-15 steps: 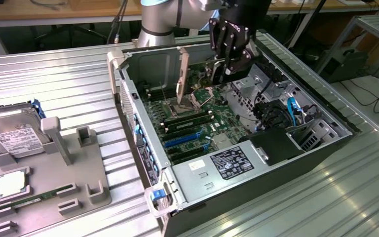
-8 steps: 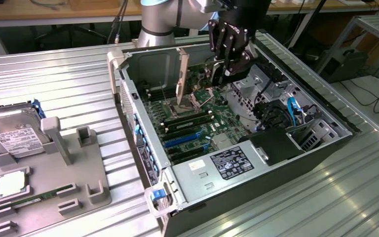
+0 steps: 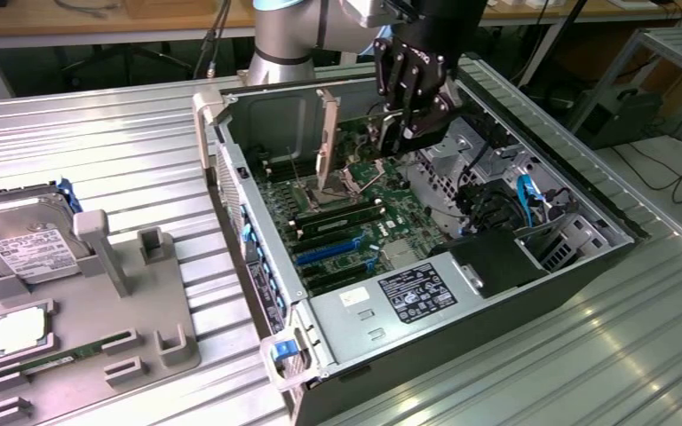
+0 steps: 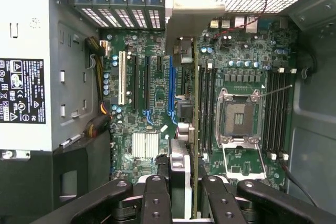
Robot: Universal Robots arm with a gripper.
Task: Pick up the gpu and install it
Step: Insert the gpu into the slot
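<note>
Table [image 3: 104, 142] of ribbed metal carrying open computer case [image 3: 237, 177], motherboard [image 3: 353, 222] bared inside. Over the board, pincer [image 3: 394, 142] closed on gpu [image 4: 195, 103], pinching the card on edge between blue expansion slot [image 4: 170, 87] and memory slots [image 4: 206, 108]; seated or not, cannot tell.

The gripper [image 4: 187, 182] clamps the gpu [image 4: 196, 103] edge-on over the motherboard [image 4: 241, 61].
</note>
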